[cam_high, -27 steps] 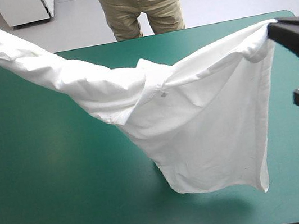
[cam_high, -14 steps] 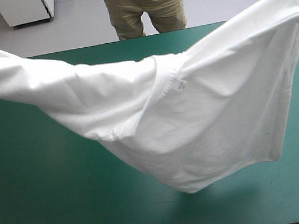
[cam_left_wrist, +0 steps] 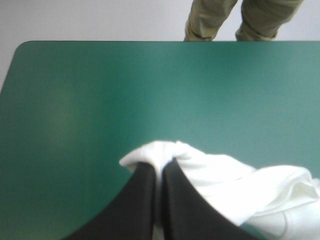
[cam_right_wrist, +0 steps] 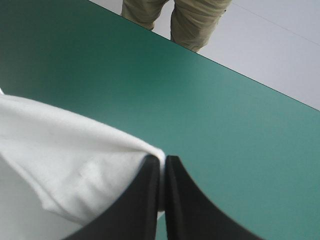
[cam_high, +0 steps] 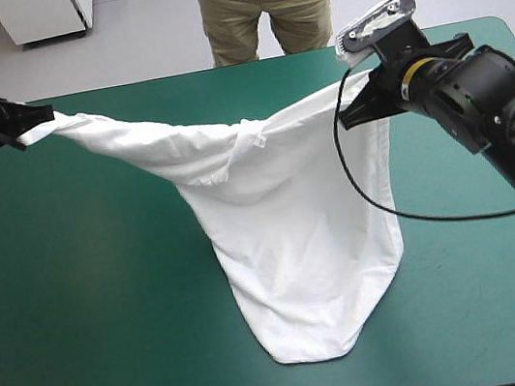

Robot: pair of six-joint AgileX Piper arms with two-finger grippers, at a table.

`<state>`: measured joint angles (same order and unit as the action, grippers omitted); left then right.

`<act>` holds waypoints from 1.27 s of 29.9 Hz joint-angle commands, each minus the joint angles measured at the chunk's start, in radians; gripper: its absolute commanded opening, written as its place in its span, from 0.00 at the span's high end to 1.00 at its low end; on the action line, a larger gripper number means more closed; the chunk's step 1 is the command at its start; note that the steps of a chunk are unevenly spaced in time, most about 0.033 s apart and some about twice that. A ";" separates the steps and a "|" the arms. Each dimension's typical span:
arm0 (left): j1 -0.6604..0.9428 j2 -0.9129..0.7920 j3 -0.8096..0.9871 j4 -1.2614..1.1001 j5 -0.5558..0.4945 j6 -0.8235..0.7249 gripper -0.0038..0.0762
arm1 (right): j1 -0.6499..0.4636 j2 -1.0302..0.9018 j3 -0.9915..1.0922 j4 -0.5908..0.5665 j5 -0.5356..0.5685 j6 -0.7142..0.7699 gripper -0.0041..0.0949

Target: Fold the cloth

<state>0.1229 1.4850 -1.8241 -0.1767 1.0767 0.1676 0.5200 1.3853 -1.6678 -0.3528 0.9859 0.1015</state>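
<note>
In the high view the left gripper (cam_high: 38, 118) is pressed together on one corner of the T-shirt (cam_high: 289, 237), over the far left part of the table (cam_high: 91, 317). The right gripper (cam_high: 346, 118) is pinching another corner over the far right part. The T-shirt is white and hangs between them as a wide V. Its upper edge runs across the table from left to right (sagging in the middle), and its body points down toward the near edge, ending in a rounded fold. Whether this fold touches the teal-green cover, I cannot tell.

In the left wrist view the two black fingers (cam_left_wrist: 142, 200) are all but shut, with a small white bunch of the T-shirt (cam_left_wrist: 220, 180) squeezed at their tips.

In the right wrist view the fingers (cam_right_wrist: 142, 200) are also nearly closed on a thin edge of the T-shirt (cam_right_wrist: 70, 150), and the cloth spreads away to one side of the gripper.
</note>
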 commanded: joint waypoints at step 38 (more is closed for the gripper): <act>-0.101 0.326 -0.025 -0.324 -0.064 0.166 0.36 | -0.452 0.234 -0.080 0.599 -0.189 -0.398 0.42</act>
<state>0.0223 1.9381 -1.8175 -0.4694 1.0178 0.3323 0.0763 1.7196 -1.7133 0.2267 0.8071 -0.2915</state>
